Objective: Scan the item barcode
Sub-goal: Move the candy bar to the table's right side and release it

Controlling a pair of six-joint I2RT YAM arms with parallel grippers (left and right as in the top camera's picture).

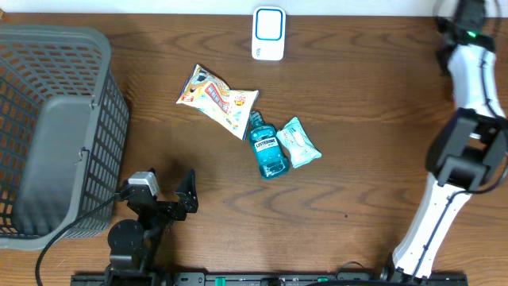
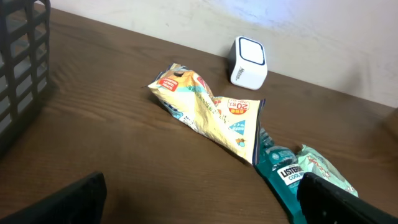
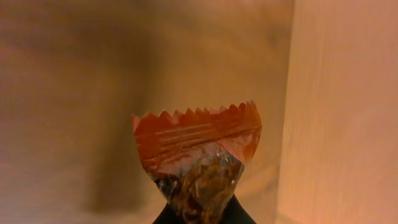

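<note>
my right gripper (image 3: 199, 216) is clamped on an orange-edged snack packet (image 3: 198, 149) by the table's far right corner; left gripper (image 1: 168, 195) gapes wide, empty, at the near edge

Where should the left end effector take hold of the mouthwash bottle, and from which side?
Probably the wide lower body of the mouthwash bottle, from above, closing across its width. It lies flat, and the snack bag and small teal packet crowd its cap end.
</note>
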